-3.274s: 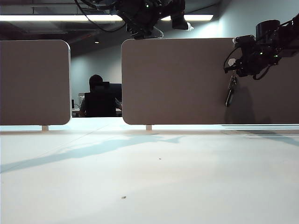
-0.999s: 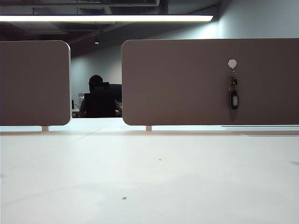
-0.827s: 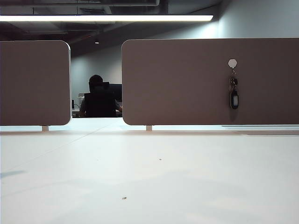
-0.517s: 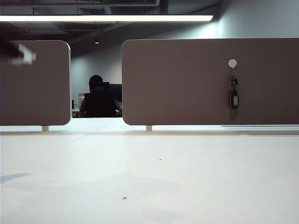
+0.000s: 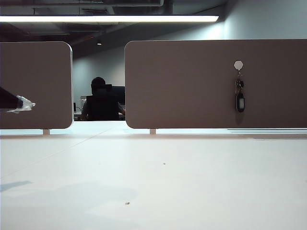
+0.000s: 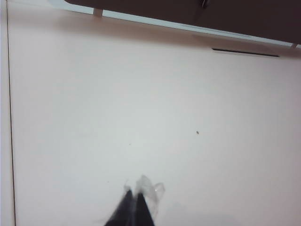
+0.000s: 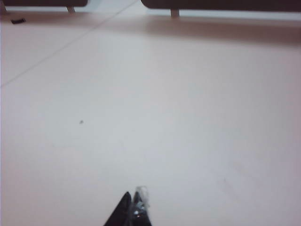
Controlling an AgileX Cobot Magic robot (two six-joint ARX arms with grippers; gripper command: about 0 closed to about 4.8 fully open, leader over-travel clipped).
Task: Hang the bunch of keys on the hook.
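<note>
Left gripper point(image 5: 21, 104), pressed together and empty, has dropped well left of the hook point(image 5: 238, 65), right gripper point(image 7: 132, 207) likewise closed over bare counter point(image 5: 192, 182); bunch of keys point(image 5: 240, 98) hangs under hook, task looks done

The bunch of keys point(image 5: 240, 97) hangs from the hook point(image 5: 238, 65)

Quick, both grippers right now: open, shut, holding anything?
Left gripper: shut, empty, above the white table.
Right gripper: shut, empty, over the table too.
</note>
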